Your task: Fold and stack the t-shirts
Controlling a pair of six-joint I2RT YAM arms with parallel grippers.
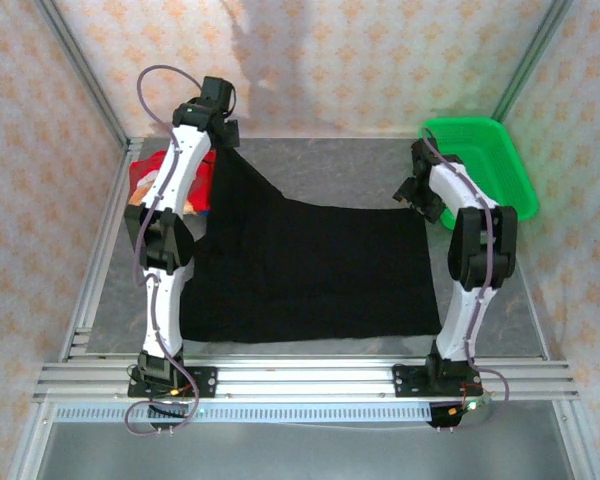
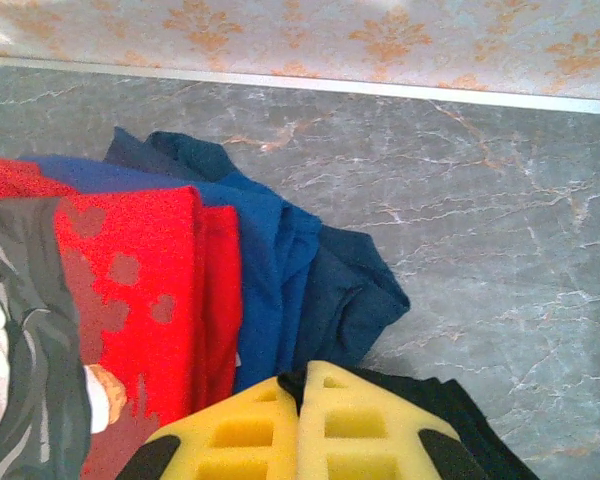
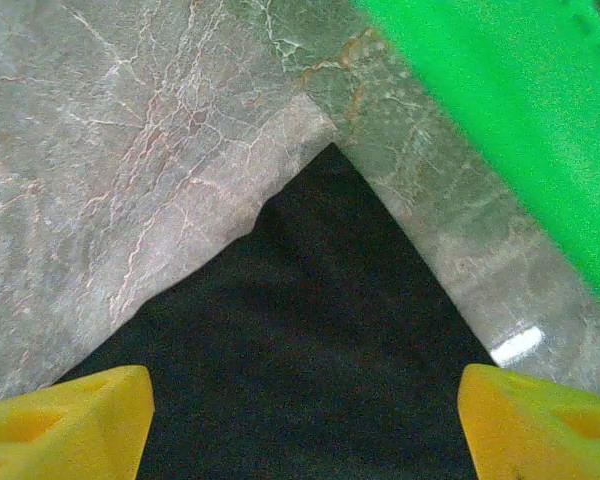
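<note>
The large black t-shirt (image 1: 310, 265) lies spread over the middle of the table, with one corner pulled up toward the back left. My left gripper (image 2: 302, 400) is shut on that corner, a fold of black cloth (image 2: 450, 405) pinched between its yellow fingers. The left gripper (image 1: 223, 125) sits high at the back left. Beneath it lie the red printed t-shirt (image 2: 150, 280) and the blue t-shirt (image 2: 280, 260), folded in a stack, the red one on top. My right gripper (image 3: 305, 420) stands open above the black shirt's far right corner (image 3: 320, 300), holding nothing.
A green mesh basket (image 1: 485, 160) stands at the back right, its wall (image 3: 510, 110) close to my right gripper. Bare grey marble tabletop (image 2: 480, 180) stretches behind the shirts. Metal frame rails run along the near edge and the left side.
</note>
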